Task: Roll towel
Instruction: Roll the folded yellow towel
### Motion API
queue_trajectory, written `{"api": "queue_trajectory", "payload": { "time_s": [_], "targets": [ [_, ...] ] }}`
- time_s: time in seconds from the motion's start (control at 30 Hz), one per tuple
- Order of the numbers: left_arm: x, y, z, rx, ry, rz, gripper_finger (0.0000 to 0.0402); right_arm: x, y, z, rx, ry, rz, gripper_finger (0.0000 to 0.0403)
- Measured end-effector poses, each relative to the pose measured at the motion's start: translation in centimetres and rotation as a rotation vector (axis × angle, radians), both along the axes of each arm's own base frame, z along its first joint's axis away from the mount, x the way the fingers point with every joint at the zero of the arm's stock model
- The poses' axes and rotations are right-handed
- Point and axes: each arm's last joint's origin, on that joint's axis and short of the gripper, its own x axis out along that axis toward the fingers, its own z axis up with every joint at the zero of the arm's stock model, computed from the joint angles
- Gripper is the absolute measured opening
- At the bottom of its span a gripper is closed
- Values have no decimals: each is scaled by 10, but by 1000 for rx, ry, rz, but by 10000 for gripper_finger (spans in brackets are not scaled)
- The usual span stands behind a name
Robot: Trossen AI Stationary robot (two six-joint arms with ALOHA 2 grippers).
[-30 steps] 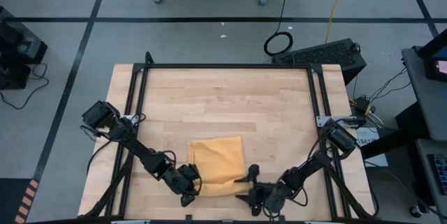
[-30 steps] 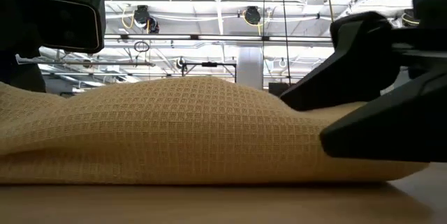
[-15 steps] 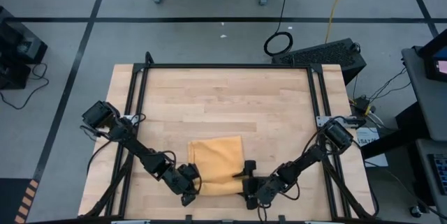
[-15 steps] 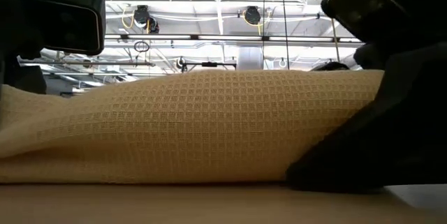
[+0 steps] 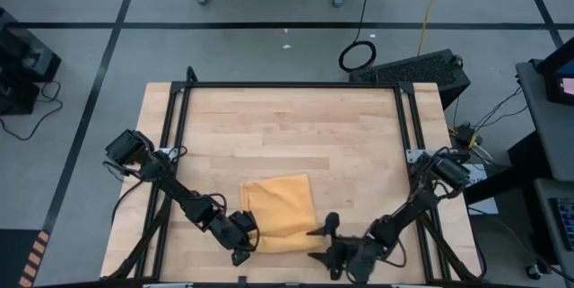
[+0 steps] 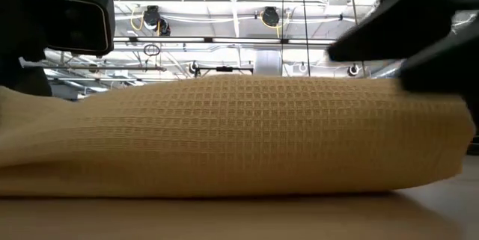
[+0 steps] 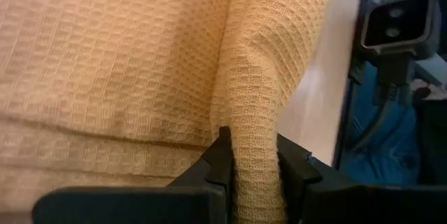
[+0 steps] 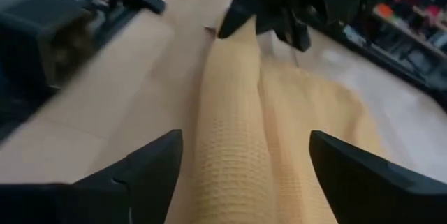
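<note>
The mustard towel [image 5: 279, 209] lies folded on the table near its near edge. Its near edge is rolled into a thick fold [image 6: 239, 135] that runs left to right. No tag shows. My left gripper [image 5: 246, 244] is at the towel's near left corner, shut on the roll's end. My right gripper [image 5: 322, 239] is open just right of the towel's near right corner. In the right wrist view its fingers [image 8: 143, 172] stand on either side of the roll [image 8: 234, 140], apart from it. My left gripper pinches the left end of the towel's rolled near edge [image 7: 255, 130] between its two fingers [image 7: 221, 160]. The hold is on a fold of several layers. The fingers come down at a steep slant from the table's left and lie along the roll. The towel rests on the table.
A black frame rail [image 5: 170, 153] runs along the table's left side and another [image 5: 414, 153] along its right. Bare wood [image 5: 287, 135] lies beyond the towel toward the far edge. The near table edge is close behind both grippers.
My right gripper went in against the towel's right end, then drew back toward the table's right edge and rose. The right end of the near fold now stands thicker and higher than before. The left end has stayed in my left gripper.
</note>
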Motion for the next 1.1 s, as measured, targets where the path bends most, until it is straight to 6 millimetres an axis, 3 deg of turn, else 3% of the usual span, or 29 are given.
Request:
{"api": "queue_trajectory", "payload": {
  "time_s": [0.2,0.43,0.83,1.1],
  "targets": [
    [1,-1,1,-24,-9,-17,61,-14,16,2,42,-2,72,301],
    [3,0,2,-35,-8,-4,61,-7,22,-2,86,-69,176,300],
    [3,0,3,-23,-32,4,51,20,-2,-32,4,-23,160,299],
    [5,-2,5,-33,-67,-12,30,37,-24,-33,-7,-15,82,299]
  ]
}}
